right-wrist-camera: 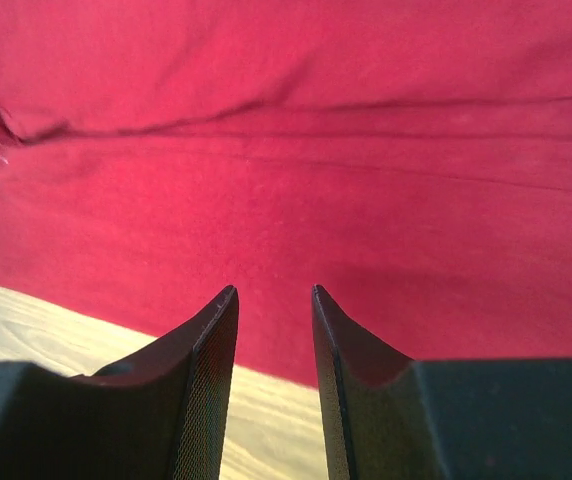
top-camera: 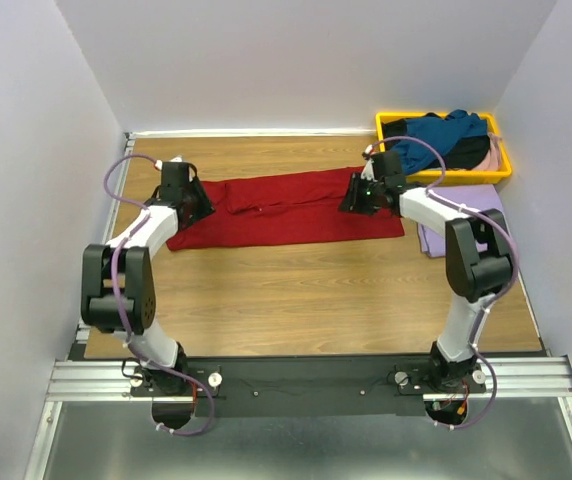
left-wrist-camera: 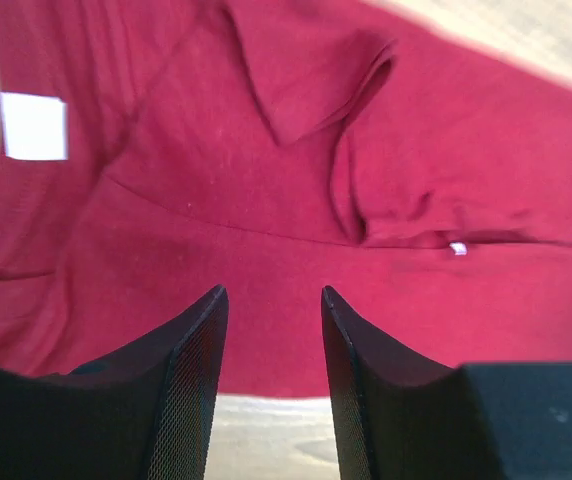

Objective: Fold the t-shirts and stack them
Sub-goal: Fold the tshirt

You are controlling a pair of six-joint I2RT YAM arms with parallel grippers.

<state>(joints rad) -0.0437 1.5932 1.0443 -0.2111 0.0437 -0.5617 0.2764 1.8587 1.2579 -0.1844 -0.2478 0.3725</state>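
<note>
Wooden bench (top-camera: 296, 290) across the middle of the overhead frame, grey walls on three sides.

Dark red t-shirt (top-camera: 286, 215) spread flat and lengthwise just above frame centre, running from the left arm's wrist to the right arm's wrist. Filling most of the left wrist view (left-wrist-camera: 266, 200), with one sleeve folded inward at upper centre. Filling the upper two thirds of the right wrist view too (right-wrist-camera: 316, 150), with long creases running across.

Yellow tray (top-camera: 466, 177) in the upper right corner of the overhead frame. Inside it, teal blue t-shirt (top-camera: 446, 135) heaped over black t-shirt (top-camera: 471, 155), with a sliver of pale pink t-shirt (top-camera: 495, 150) at the tray's right edge.

Lavender t-shirt (top-camera: 431, 240) lying flat just below the tray, partly hidden by the right arm.

Left claw (left-wrist-camera: 271, 292) at the shirt's left end, spread, nothing between the fingers, red cloth visible through the gap. Right claw (right-wrist-camera: 274, 290) at the shirt's right end, likewise spread and holding nothing, near the hem. Contact with the cloth: cannot tell for either.

White label (left-wrist-camera: 33, 126) at upper left of the left wrist view. Tiny white tag (left-wrist-camera: 457, 248) at right of centre.
</note>
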